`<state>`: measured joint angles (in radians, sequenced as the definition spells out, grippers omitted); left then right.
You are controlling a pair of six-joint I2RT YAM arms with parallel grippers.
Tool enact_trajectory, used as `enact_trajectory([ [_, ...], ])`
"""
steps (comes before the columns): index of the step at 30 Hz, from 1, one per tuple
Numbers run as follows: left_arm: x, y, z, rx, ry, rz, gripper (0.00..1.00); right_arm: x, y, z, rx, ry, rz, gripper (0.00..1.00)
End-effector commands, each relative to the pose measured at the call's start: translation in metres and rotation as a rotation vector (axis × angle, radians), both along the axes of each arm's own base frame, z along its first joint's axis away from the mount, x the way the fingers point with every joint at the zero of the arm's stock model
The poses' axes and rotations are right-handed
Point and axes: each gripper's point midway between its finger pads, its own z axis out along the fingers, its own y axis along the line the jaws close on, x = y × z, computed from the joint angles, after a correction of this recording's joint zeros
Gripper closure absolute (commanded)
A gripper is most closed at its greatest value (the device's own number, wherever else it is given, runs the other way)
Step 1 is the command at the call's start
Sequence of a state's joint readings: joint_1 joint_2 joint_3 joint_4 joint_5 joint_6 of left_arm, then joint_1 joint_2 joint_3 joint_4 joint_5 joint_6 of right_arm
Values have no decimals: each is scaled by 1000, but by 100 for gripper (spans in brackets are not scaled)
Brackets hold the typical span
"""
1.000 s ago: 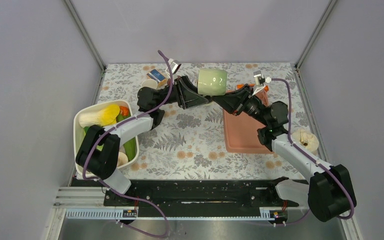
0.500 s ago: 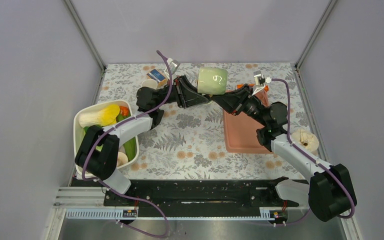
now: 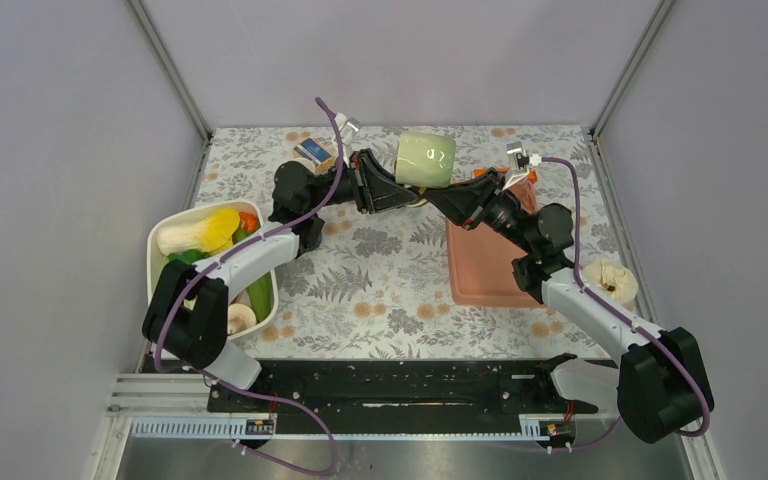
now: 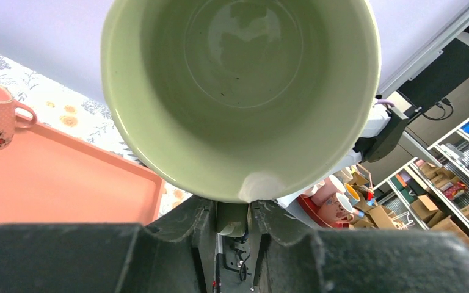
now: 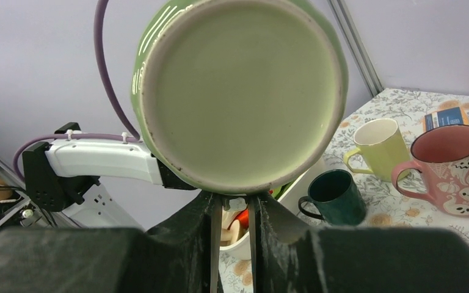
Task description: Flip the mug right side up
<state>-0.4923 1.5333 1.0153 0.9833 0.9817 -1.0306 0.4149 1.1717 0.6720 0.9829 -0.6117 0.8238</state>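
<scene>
The left gripper (image 4: 233,227) had just pinched in from about half open. In its wrist view the fingers stood close together under the rim, with a pale bit of the handle (image 4: 259,185) in the narrow gap, so it appeared to have taken hold of the mug (image 3: 425,160). The right gripper (image 5: 235,213) had not changed: its fingers were almost closed on the handle below the base. The mug had barely moved over that second. It hung in the air on its side above the far middle of the table (image 3: 380,290), just left of the tray (image 3: 490,270), mouth toward the left arm and base toward the right, with both grippers meeting beneath it. With two grips on the handle, the handover looked made but not finished, and the mug was neither upright nor set down. The next step would likely be for the right fingers to let go, leaving the left arm to swing the mouth upward. A grip on only the handle might slip while turning.
</scene>
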Motion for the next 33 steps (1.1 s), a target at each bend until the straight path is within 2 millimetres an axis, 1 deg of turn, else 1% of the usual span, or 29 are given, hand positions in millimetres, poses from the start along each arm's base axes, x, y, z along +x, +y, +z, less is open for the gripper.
enact_trajectory([
  [1,-1,1,31,-18,-60,35,100,-20,13,-3,-59,-80,67,100],
  [6,7,6,30,3,-56,78,100,-21,15,-7,-79,-93,69,100],
  [8,7,11,35,-8,-70,84,100,-22,16,-11,-97,-110,76,90],
  [11,3,20,47,-46,-106,82,100,-25,17,-21,-146,-142,91,79],
  [14,-2,27,54,-70,-134,82,100,-33,19,-31,-200,-174,132,65],
  [16,-3,29,56,-65,-147,88,100,-38,20,-34,-231,-208,159,51],
  [18,-4,30,56,-59,-159,92,100,-46,20,-36,-256,-240,190,34],
  [20,-4,32,55,-55,-171,98,100,-52,20,-39,-288,-265,216,23],
  [25,0,37,55,-40,-193,122,100,-60,17,-40,-338,-304,228,13],
  [28,4,39,49,1,-237,142,100,-64,15,-43,-379,-330,240,7],
  [31,15,45,32,124,-300,209,100,-62,8,-48,-442,-352,220,1],
  [33,24,52,14,229,-352,274,100,-59,1,-53,-485,-358,197,1],
])
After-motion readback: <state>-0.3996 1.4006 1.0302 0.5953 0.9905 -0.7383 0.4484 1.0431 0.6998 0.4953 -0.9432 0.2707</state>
